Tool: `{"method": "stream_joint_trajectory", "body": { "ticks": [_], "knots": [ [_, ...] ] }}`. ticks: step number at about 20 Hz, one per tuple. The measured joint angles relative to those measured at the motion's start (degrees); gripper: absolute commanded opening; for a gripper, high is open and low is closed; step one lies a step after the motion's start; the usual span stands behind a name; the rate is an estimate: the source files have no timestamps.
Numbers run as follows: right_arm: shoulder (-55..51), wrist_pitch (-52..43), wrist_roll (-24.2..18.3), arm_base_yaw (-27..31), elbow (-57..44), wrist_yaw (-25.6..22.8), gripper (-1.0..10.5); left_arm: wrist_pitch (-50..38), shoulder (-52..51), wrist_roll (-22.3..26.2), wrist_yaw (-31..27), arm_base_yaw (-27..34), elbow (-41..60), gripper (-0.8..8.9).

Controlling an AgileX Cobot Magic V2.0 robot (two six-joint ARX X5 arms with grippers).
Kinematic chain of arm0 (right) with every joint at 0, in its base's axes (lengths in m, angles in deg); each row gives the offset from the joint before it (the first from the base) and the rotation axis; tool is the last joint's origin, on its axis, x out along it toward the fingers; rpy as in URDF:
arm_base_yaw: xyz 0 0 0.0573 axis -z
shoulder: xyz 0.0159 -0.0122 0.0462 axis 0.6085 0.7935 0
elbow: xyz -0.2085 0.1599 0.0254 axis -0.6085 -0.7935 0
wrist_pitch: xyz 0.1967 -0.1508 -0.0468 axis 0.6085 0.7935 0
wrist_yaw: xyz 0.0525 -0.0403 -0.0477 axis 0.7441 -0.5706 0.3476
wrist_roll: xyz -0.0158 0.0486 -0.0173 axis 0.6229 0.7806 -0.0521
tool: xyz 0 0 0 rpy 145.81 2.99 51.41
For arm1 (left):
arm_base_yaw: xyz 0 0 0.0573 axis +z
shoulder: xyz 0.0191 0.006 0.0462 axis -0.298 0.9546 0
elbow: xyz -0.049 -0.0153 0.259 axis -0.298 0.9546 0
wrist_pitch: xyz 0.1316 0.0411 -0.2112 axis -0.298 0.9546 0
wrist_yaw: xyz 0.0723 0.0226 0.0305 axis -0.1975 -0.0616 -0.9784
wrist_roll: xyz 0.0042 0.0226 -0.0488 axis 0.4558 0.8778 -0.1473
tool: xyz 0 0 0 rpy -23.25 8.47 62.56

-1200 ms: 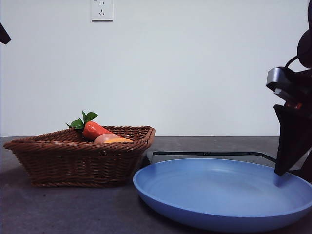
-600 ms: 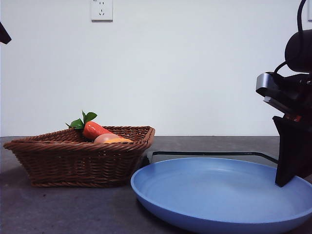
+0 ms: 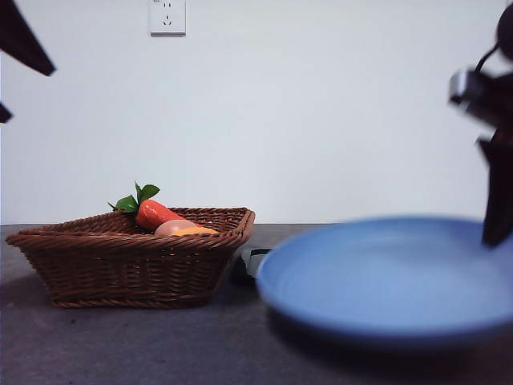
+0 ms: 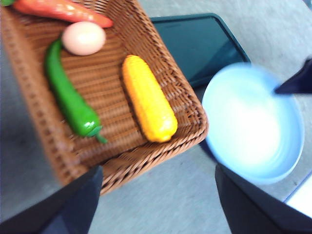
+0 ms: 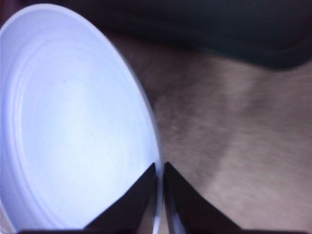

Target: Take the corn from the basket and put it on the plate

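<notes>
The right gripper (image 5: 160, 168) pinches the rim of the blue plate (image 3: 385, 273) with its two jaws almost shut, and the plate is up off the table (image 3: 120, 345), blurry, at about 3 o'clock from the basket (image 3: 128, 261). The corn (image 4: 148, 97) lies inside the basket, near its rim, beside a green pepper (image 4: 70, 97), an egg (image 4: 84, 38) and a carrot (image 4: 63, 9). The left gripper (image 4: 156, 204) hangs above the basket, jaws wide open, holding nothing.
</notes>
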Motion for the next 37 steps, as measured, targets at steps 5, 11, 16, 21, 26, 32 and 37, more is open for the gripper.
{"method": "stream_joint_trajectory", "body": {
  "ticks": [5,11,16,21,26,32,37],
  "knots": [
    [-10.0,4.5,0.0,3.3,1.3,-0.7,0.0,-3.0,8.2,-0.5,-3.8,-4.8,-4.5,3.78],
    [-20.0,8.1,0.0,7.0,1.7,-0.7,0.0,-3.3,27.8,-0.5,-11.1,-11.1,-16.2,3.78],
    [-22.3,8.3,0.0,7.6,1.9,-0.7,0.0,-3.3,41.3,-0.5,-12.7,-14.0,-24.1,3.78],
    [-22.3,8.3,0.0,7.6,1.9,-0.7,0.0,-3.4,49.4,-0.5,-13.1,-15.1,-26.0,3.78],
    [-22.3,8.2,0.0,7.6,1.9,-0.7,0.0,-4.5,53.8,-0.5,-12.9,-15.2,-26.4,3.78],
    [-22.3,8.1,0.0,7.6,1.9,-0.7,0.0,-6.2,56.2,-1.6,-12.8,-16.3,-26.9,3.78],
    [-22.3,8.0,-0.1,7.6,1.9,-0.7,0.0,-6.1,57.1,-2.3,-13.1,-17.0,-26.9,3.21]
  ]
}}
